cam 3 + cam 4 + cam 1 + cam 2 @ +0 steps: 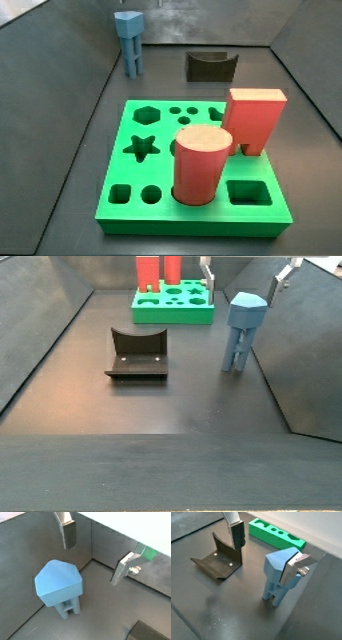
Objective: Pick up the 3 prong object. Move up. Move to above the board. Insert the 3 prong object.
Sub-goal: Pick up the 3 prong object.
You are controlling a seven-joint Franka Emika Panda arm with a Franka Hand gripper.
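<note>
The 3 prong object point(242, 326) is a light-blue piece with a hexagonal head on thin legs. It stands upright on the dark floor, apart from the board, and shows in both wrist views point(59, 587) point(278, 574) and in a side view point(128, 40). My gripper point(249, 268) is open and empty, just above the head. In both wrist views point(93, 554) point(264, 554) nothing lies between the fingers; in the second, one finger point(294, 568) overlaps the head. The green board point(194, 225) with shaped holes lies flat and also shows in a side view point(174, 314) and a wrist view point(271, 539).
A red cylinder point(201, 165) and a red rectangular block point(254, 122) stand in the board. The dark fixture point(136, 353) stands on the floor between piece and side wall, also in a wrist view point(218, 562). Grey walls enclose the floor.
</note>
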